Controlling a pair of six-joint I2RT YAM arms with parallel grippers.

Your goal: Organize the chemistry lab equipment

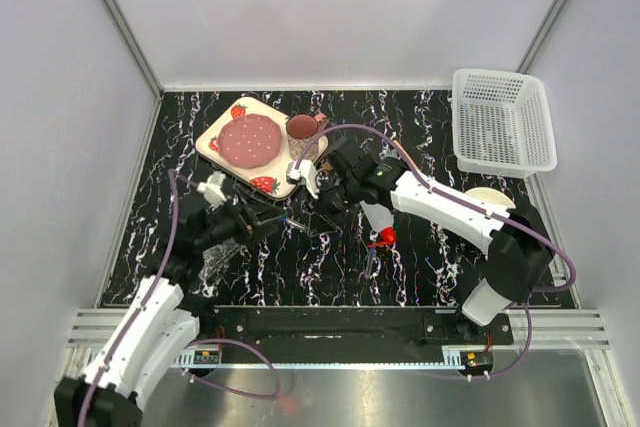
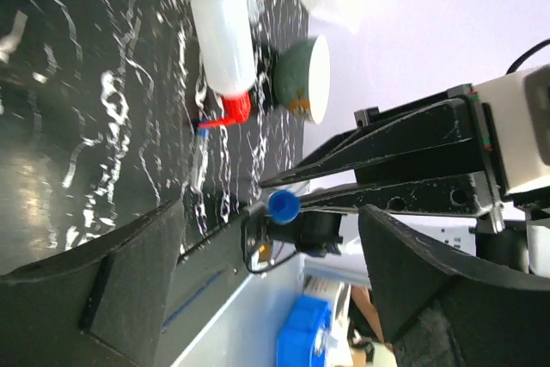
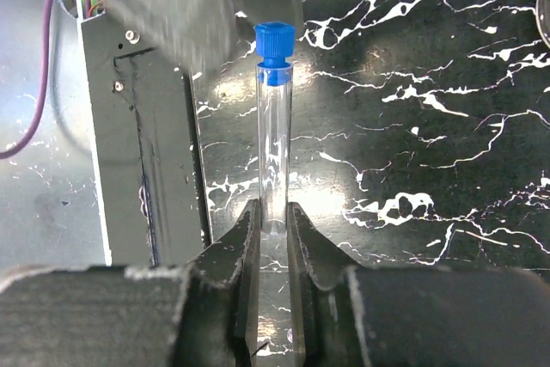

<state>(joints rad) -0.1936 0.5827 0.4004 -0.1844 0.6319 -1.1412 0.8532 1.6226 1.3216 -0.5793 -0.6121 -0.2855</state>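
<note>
The right gripper (image 3: 273, 228) is clamped on the bottom end of a small clear tube with a blue cap (image 3: 275, 126). Its two fingers pinch the rounded base, so the rest of the tube juts out ahead of them over the black, white-veined tabletop (image 3: 430, 126). The left gripper (image 2: 273, 234) faces it with fingers spread wide and nothing in them. Its wrist camera looks straight at the blue cap, end-on, in the gap. The tube hangs near the middle of the table, between the two arms, with its capped end toward the left one.

This reads as a hand-over partway through the sorting, right to left. The next move calls for the left fingers to close squarely on the capped half, and only then for the right to let go — released too soon, the slick tube may drop. The translucent white squeeze bottle with a red cap (image 1: 378, 217) lies on its side just beside the right arm, not yet tidied.
</note>
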